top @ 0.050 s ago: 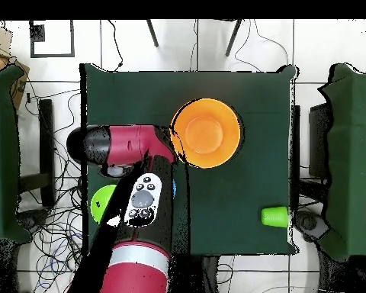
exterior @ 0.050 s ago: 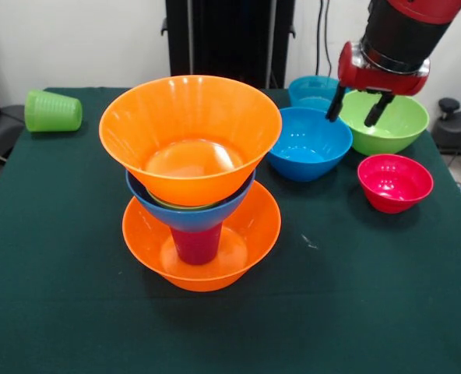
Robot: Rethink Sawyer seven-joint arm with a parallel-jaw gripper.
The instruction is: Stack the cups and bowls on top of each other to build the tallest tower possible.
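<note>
Tool (exterior @ 0.050 s ago: 358,109) spread, empty, hovering between blue bowl (exterior @ 0.050 s ago: 308,143) and lime bowl (exterior @ 0.050 s ago: 390,123). Tower (exterior @ 0.050 s ago: 193,183) stands on worktop (exterior @ 0.050 s ago: 75,312) (green cup (exterior @ 0.050 s ago: 52,111) lies toppled).

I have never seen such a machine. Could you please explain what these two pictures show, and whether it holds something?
It is a robot arm with a claw at its end. One picture is taken from across the table, the other from straight above. On the green table stands a tower: an orange bowl, a purple cup inside it, then a blue bowl and another orange bowl on top. Beside it are a blue bowl, a teal bowl, a green bowl and a red bowl. A green cup lies on its side. The claw is open above the bowls and holds nothing.
</note>
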